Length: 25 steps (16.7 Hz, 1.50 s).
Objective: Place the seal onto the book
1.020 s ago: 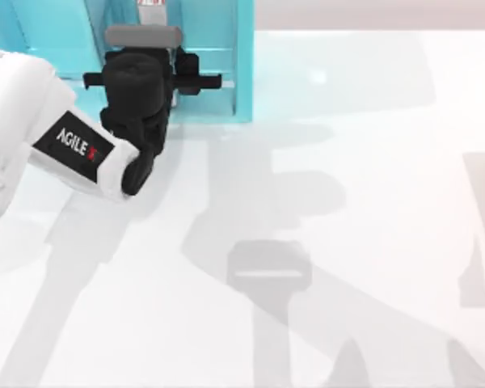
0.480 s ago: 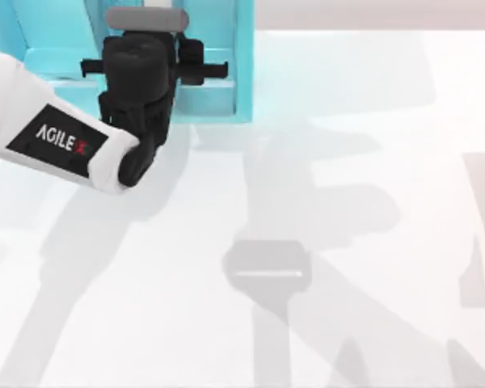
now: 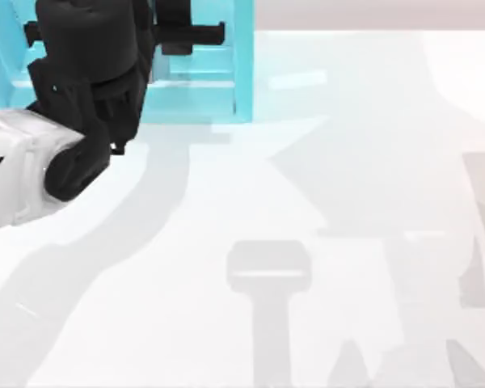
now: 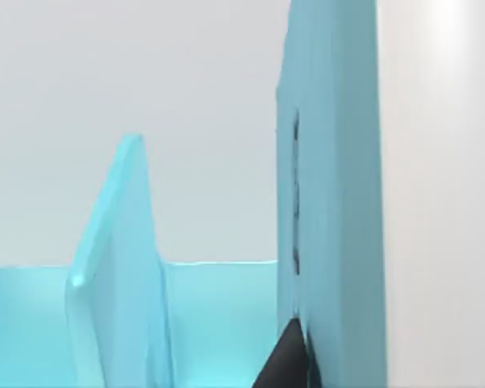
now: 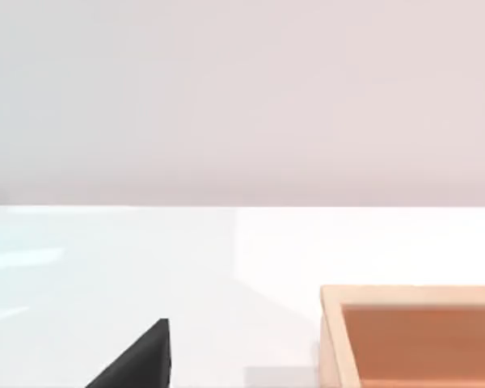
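Observation:
My left gripper (image 3: 125, 36) hangs over the teal shelf (image 3: 218, 81) at the table's back left, its black body covering the shelf's compartments. From the left wrist camera I look between the shelf's teal walls (image 4: 331, 202). A tan-brown open box with an orange inside lies on the white table just ahead of my right gripper (image 5: 137, 360), apart from it. The book is hidden.
The white table (image 3: 307, 202) stretches from the shelf to the front and right, crossed by grey shadows of the arms. The shelf's upright walls (image 4: 117, 267) stand close around my left gripper.
My left arm has moved left and back and risen toward the camera. The gripper's grey bar that showed at the shelf is now out of the frame. The shadows on the table have shifted.

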{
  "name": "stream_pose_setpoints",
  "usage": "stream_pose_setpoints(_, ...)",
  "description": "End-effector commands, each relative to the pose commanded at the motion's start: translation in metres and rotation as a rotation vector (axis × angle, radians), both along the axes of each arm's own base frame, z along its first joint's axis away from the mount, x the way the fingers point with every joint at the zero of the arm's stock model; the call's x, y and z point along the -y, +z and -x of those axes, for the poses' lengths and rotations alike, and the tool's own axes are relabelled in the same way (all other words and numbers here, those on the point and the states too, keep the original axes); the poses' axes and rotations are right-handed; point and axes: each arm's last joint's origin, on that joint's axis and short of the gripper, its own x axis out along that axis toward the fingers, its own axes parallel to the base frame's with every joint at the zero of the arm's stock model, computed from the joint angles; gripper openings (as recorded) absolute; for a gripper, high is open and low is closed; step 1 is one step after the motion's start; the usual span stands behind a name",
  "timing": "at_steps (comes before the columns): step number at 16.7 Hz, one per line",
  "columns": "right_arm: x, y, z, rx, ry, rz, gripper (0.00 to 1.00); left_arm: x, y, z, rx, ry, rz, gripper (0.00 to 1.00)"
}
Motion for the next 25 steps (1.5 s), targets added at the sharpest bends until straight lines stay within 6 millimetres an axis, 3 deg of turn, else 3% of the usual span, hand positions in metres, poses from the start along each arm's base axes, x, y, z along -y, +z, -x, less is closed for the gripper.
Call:
stream_pose_setpoints(3, 0.000, 0.000, 0.000, 0.000, 0.000, 0.000, 1.00, -0.008, 0.019, 0.040, -0.007, -0.002, 0.003, 0.00)
stream_pose_setpoints(5, 0.000, 0.000, 0.000, 0.000, 0.000, 0.000, 1.00, -0.012, 0.022, 0.056, -0.017, -0.003, -0.001, 0.00)
stream_pose_setpoints(14, 0.000, 0.000, 0.000, 0.000, 0.000, 0.000, 1.00, -0.009, 0.018, 0.060, -0.036, 0.004, 0.013, 0.00)
stream_pose_setpoints(19, 0.000, 0.000, 0.000, 0.000, 0.000, 0.000, 1.00, 0.023, -0.002, 0.058, -0.111, 0.048, 0.195, 0.00)
stream_pose_setpoints(25, 0.000, 0.000, 0.000, 0.000, 0.000, 0.000, 1.00, 0.078, -0.044, 0.069, -0.194, 0.179, 0.599, 0.00)
